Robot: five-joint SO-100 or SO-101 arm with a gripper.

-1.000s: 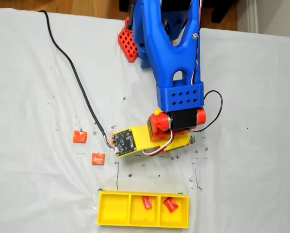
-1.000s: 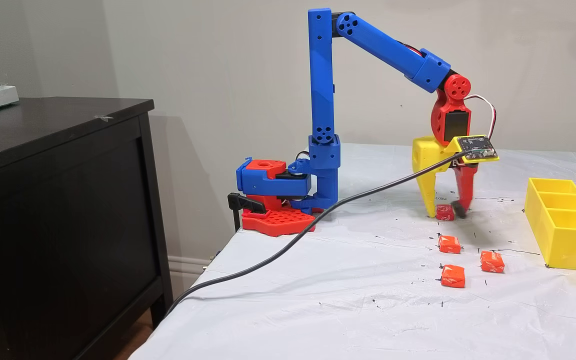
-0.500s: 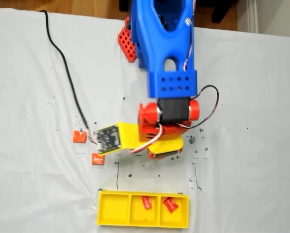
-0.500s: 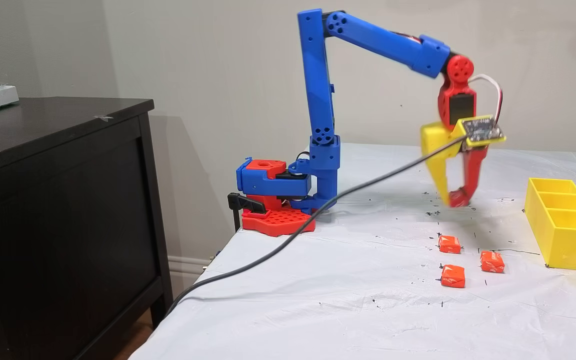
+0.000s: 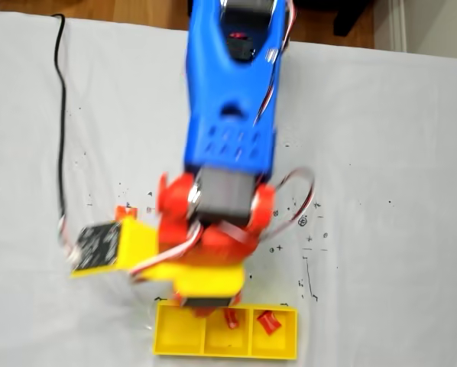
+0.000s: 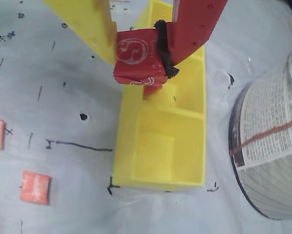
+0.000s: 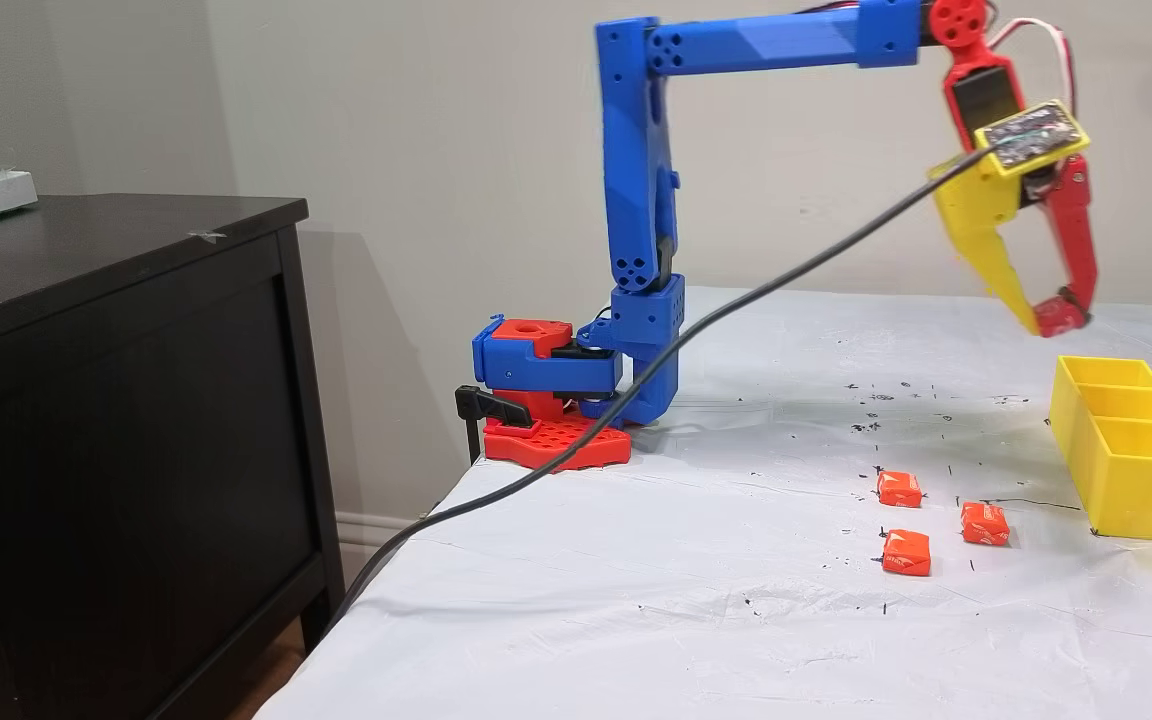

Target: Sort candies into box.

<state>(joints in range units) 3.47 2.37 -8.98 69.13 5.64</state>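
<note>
End effector (image 6: 138,56), seen in the wrist view, with its yellow finger (image 6: 90,29) and red finger (image 6: 192,29) closed to the width of one red candy (image 6: 136,58), which is pinched between them and carried clear of the desk (image 6: 63,112). A dark strip on the red finger presses against the candy's right face as the wrist view shows it. The white printed mark on the wrapper faces the camera.

The box (image 6: 192,146) lies directly below and beyond the held candy. Its long axis runs away from the wrist camera, roughly in line with the gap between the fingers, and its three compartments follow one another along that line. The near compartment (image 6: 158,153) looks empty. The candy hangs over the divider region between the middle and far compartments, judging by the wrist view; which of the two it would fall into cannot be told for certain.

In a fixed view from the side, the end effector (image 7: 1051,318) hangs above the far end of the box (image 7: 1131,470) and well apart from its rim, so release from here would be a drop, not a placing. Three loose candies (image 7: 901,488) lie on the desk beside the box, on the arm's side of it. In a fixed view from above, two candies (image 5: 268,322) rest inside the box (image 5: 175,340), toward its right end in that view
</note>
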